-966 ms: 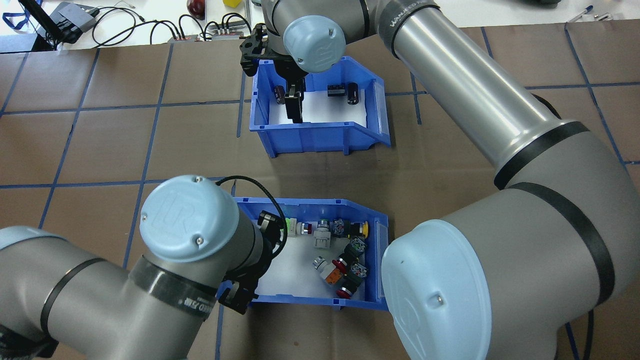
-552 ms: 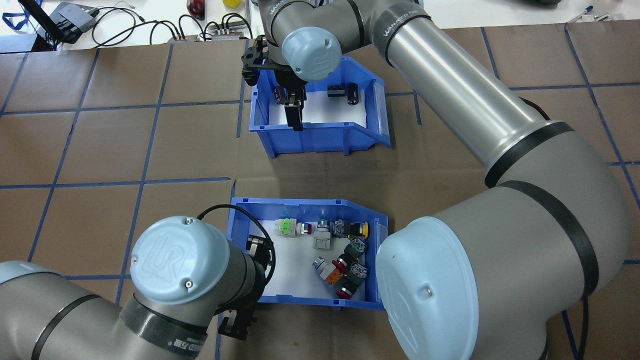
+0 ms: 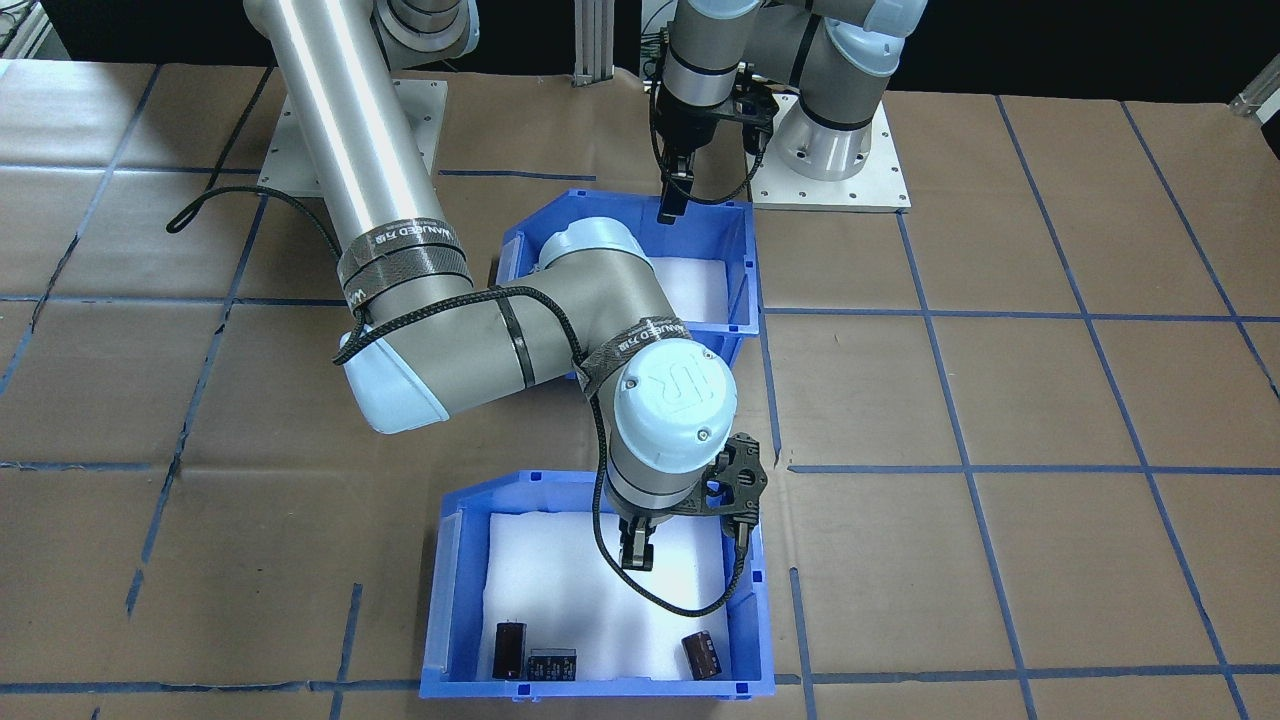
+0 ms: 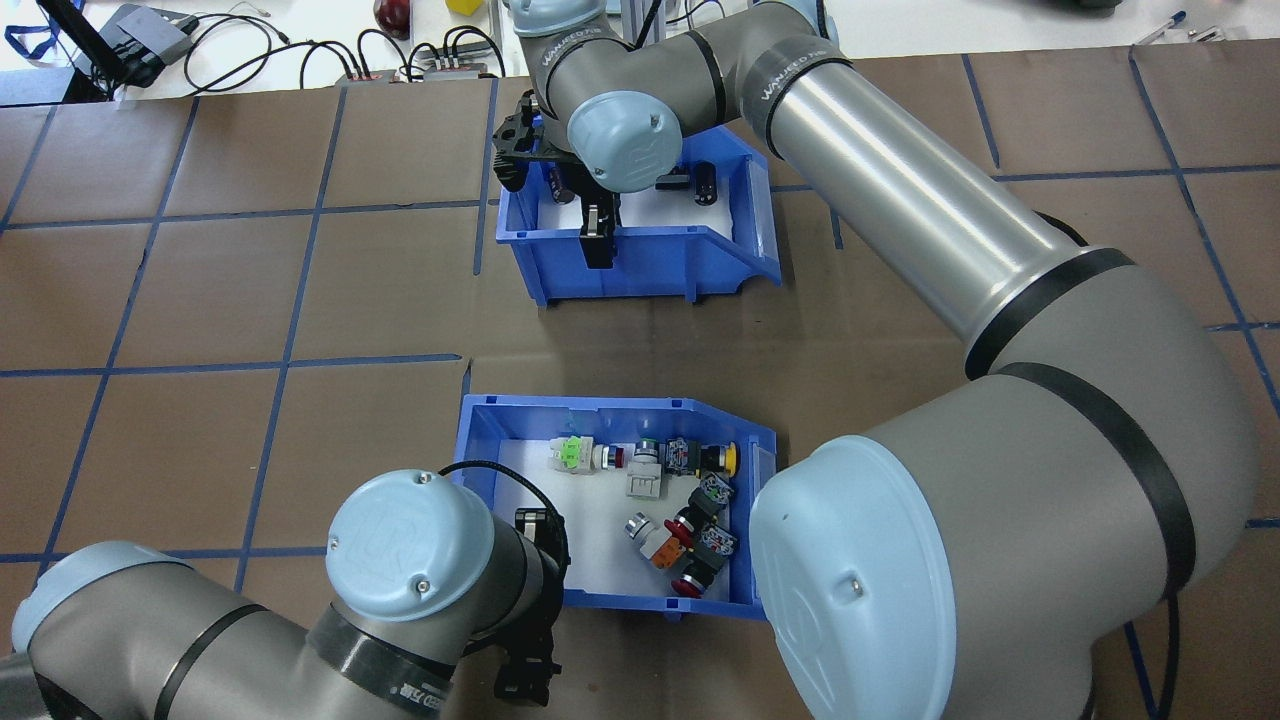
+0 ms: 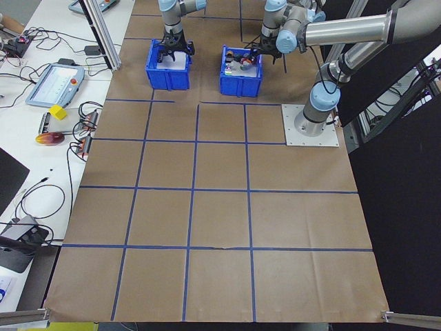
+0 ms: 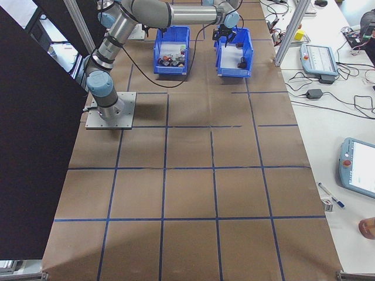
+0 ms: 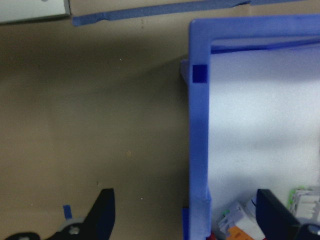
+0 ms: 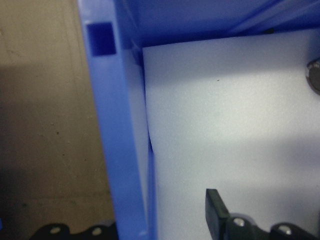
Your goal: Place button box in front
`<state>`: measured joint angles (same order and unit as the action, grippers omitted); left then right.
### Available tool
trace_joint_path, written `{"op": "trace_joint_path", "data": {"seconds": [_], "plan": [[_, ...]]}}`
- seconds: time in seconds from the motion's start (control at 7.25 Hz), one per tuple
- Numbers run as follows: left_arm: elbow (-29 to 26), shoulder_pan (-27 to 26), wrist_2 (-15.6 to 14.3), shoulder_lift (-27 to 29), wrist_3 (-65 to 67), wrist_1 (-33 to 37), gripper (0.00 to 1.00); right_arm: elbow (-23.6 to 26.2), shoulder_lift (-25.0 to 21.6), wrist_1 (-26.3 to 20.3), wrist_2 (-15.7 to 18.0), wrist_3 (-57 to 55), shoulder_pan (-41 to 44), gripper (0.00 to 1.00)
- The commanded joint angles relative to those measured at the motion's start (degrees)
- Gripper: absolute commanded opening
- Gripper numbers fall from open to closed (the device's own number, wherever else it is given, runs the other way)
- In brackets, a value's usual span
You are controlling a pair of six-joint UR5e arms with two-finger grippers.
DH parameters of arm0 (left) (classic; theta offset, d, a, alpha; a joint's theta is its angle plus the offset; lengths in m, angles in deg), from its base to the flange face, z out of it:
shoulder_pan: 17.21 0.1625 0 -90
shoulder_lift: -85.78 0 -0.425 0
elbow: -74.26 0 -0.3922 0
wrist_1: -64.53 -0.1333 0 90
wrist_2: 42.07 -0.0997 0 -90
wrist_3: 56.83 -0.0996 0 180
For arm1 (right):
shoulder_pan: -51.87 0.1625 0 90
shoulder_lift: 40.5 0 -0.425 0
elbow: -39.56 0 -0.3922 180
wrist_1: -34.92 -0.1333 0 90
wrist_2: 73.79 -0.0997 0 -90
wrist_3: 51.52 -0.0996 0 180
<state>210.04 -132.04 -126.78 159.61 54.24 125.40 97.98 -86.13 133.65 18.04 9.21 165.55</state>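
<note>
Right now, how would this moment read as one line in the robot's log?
left end effector: open, straddling button box wall | right end effector: open, straddling wall of other blue bin

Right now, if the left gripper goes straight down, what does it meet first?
The button box wall: the left gripper hangs open astride it, so its rim would slide between the fingers. Depth is unclear.

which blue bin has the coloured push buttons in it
The button box, the bin nearer the robot's base, under the left hand; the far bin holds only dark cylinders.
</note>
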Motion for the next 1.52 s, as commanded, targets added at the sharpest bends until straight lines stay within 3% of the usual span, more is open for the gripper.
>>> {"op": "trace_joint_path", "data": {"seconds": [0.0,0.28,0.41,0.55,0.69,0.83,1.1,1.38], "plan": [[1.4,-0.6,-0.5,1.1,0.6,-3.8,0.94,-1.0,-0.4,-0.1,1.7,-0.1,-0.2,0.07],[1.3,-0.6,-0.5,3.9,0.8,-8.3,0.84,-2.2,-3.4,0.0,1.6,0.4,-1.8,0.06],[1.3,-0.7,0.1,4.6,1.0,-10.7,0.57,-2.4,-4.6,-0.2,1.6,0.9,-3.4,0.06],[1.4,-0.8,0.2,4.5,0.6,-10.7,0.21,-2.3,-5.6,-0.2,1.6,2.0,-5.5,0.06],[1.4,-0.8,-0.5,4.2,-0.2,-10.7,0.0,-1.7,-6.7,-0.2,2.5,5.6,-7.8,0.06],[0.6,-0.4,-0.9,3.8,-0.3,-10.6,0.0,-1.3,-7.1,-0.3,5.5,10.0,-9.9,0.06],[-5.8,2.7,-0.9,3.1,-0.5,-8.5,0.0,-0.1,-8.4,-0.2,7.1,13.1,-13.5,0.05],[-10.5,12.5,-0.9,5.7,-9.7,-7.4,0.0,6.3,-13.3,0.3,7.0,19.2,-18.3,0.05]]}}
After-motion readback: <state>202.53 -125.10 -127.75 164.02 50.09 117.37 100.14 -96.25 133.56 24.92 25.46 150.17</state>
